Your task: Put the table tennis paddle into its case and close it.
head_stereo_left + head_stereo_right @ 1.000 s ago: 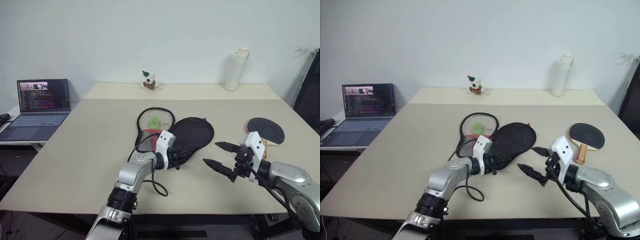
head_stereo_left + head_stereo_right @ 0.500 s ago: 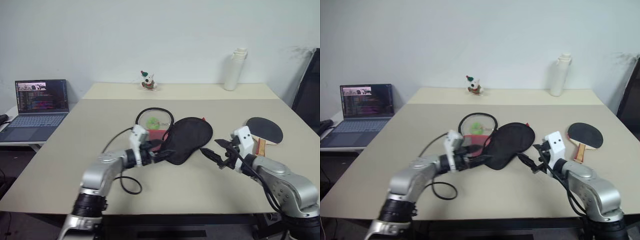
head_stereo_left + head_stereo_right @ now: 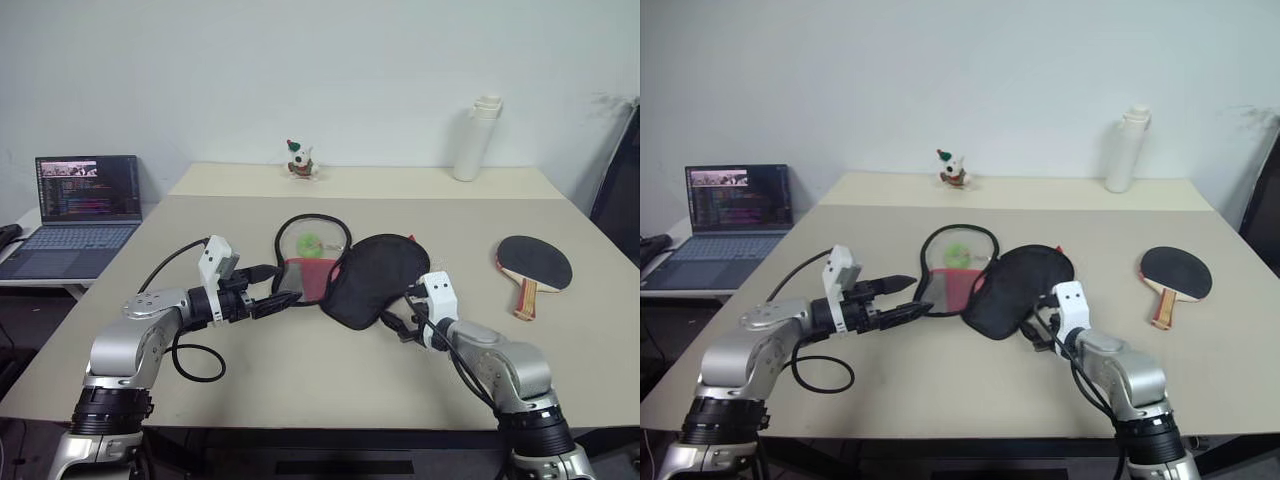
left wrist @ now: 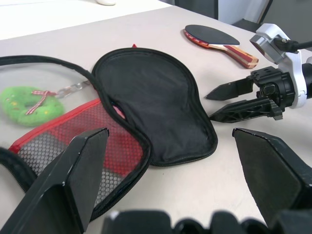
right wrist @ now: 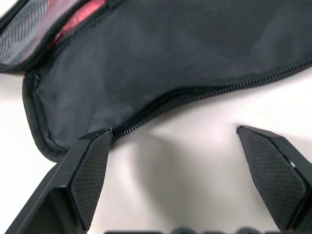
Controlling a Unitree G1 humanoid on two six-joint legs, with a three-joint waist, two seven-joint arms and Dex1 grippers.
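The case (image 3: 355,280) is left unzipped at centre frame, flanked by both empty, wide-spread hands (image 3: 268,301) (image 3: 398,322), so the paddle (image 3: 533,264) can be inserted.

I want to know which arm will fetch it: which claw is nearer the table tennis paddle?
Right. The right claw sits at the case's edge, nearer the paddle; the left claw is beyond the case.
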